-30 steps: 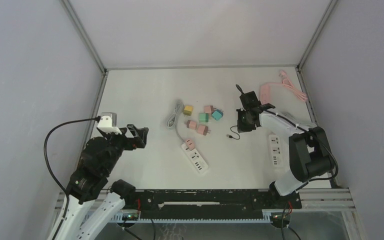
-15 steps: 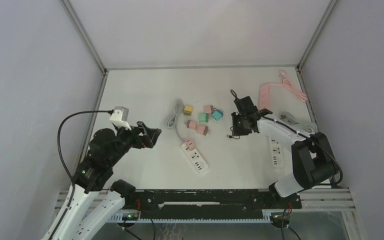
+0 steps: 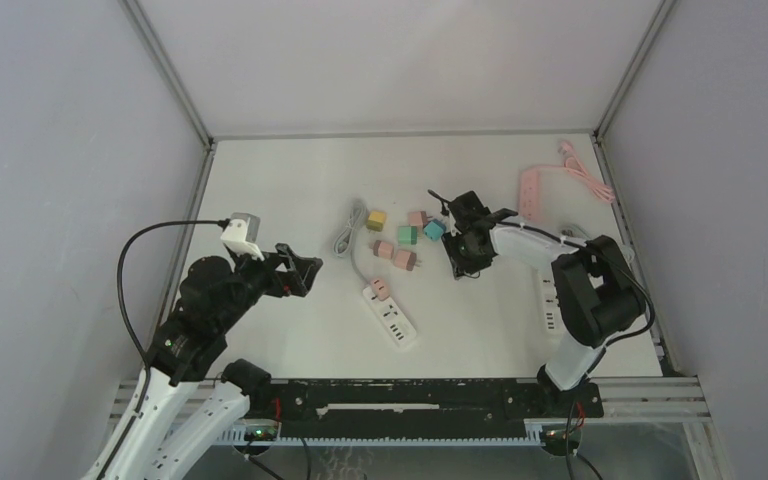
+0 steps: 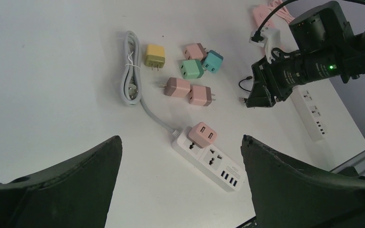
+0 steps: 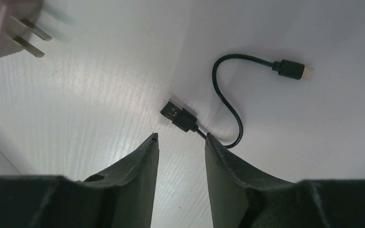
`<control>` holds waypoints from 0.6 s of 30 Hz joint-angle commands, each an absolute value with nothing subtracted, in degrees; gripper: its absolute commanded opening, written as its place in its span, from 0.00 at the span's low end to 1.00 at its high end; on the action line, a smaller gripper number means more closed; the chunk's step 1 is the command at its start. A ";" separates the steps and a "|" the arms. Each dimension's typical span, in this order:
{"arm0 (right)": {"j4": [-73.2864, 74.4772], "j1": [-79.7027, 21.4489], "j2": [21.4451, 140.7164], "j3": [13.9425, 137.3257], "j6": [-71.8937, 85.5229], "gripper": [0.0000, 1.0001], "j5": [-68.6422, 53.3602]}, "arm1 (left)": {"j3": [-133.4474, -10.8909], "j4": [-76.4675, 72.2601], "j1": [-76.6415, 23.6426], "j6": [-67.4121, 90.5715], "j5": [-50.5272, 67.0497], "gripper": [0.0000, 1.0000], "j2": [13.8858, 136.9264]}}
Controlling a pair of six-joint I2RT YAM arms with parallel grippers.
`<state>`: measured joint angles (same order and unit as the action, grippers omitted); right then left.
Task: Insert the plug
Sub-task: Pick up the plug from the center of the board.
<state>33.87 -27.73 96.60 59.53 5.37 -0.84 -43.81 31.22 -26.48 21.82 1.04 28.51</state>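
Observation:
A short black cable lies on the table, its USB plug [image 5: 178, 115] just beyond my right fingertips and its small end [image 5: 292, 70] further right. My right gripper [image 5: 180, 138] [image 3: 463, 256] hovers low over it, jaws partly open, nothing between them. The cable [image 4: 244, 92] shows under that gripper in the left wrist view. The white power strip [image 3: 392, 313] [image 4: 209, 159], with USB ports at its near end, carries a pink adapter [image 4: 202, 134]. My left gripper [image 3: 305, 272] [image 4: 181, 137] hangs wide open and empty, well left of the strip.
Loose adapters lie behind the strip: yellow [image 3: 376, 218], green [image 3: 406, 235], teal [image 3: 433, 229], pink ones [image 3: 405, 260]. One pink adapter [image 5: 4, 28] is close to my right gripper. A second white strip [image 3: 551, 300] lies right, a pink strip [image 3: 532, 187] at the back right.
My right gripper has moved left over the black cable and its jaws have gone from shut to partly open. The left arm swung right and forward a little, then held still.

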 commanded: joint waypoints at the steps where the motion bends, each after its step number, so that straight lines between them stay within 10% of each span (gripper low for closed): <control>1: 34.85 -26.76 98.83 63.04 0.15 0.48 -2.96 | -42.98 29.75 -26.25 20.08 0.74 0.98 28.79; 11: 34.70 -25.38 102.04 63.73 -0.79 0.46 -4.69 | -42.54 29.46 -25.52 20.30 1.99 0.98 28.99; 18: 36.08 -27.68 103.70 63.74 0.10 0.26 -3.82 | -42.18 29.19 -24.70 20.61 3.03 0.98 28.93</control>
